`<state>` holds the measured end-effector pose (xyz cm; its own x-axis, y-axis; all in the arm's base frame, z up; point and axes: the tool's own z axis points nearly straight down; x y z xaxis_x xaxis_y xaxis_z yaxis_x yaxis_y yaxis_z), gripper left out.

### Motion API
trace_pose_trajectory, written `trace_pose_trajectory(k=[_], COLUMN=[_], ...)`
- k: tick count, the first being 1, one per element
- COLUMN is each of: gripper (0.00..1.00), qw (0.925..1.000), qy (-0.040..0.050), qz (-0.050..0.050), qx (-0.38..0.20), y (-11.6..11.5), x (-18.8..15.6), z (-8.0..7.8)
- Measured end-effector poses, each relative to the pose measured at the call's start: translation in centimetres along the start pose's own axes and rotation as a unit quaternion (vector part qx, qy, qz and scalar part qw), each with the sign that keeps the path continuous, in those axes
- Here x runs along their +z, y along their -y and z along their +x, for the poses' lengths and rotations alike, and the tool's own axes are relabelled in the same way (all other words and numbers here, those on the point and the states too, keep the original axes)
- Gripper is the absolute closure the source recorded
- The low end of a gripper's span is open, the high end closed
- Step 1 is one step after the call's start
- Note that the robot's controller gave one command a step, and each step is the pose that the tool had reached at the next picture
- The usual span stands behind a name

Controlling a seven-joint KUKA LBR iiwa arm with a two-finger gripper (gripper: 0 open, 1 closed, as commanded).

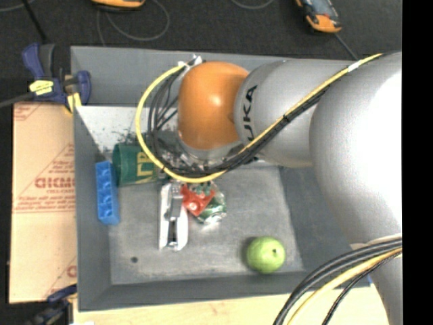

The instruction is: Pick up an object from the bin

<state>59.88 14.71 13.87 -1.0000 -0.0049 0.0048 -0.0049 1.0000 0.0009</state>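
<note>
Metal, dull grey and scuffed, makes up the bin [267, 193]; the smooth, rounded silver arm [318, 127] reaches in from the right, with a glossy orange domed cover [206, 103] at its wrist and a yellow cable [141, 124] looped round it; below the cover the tool [173, 222] is mostly hidden; whether it is spread or pressed together I cannot tell; a narrow object of bright metal lies flat on the bin's floor near the middle; just beside it on the right lies a crumpled packet [204, 205], red and green, with shiny creased folds; a long blue studded plastic brick [107, 191] lies by the left wall; a green cylindrical container [128, 164] with yellow print lies beside the brick's upper end; a smooth round green apple [265, 254] sits well apart at the lower right.
</note>
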Motion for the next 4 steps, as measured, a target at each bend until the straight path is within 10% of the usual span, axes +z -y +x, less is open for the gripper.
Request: trace_pose_trajectory(k=[4], gripper=[0.0], qw=[0.9993], qy=[0.004], qz=[0.0], qx=[0.038], y=[8.0], x=[4.8], z=[0.0])
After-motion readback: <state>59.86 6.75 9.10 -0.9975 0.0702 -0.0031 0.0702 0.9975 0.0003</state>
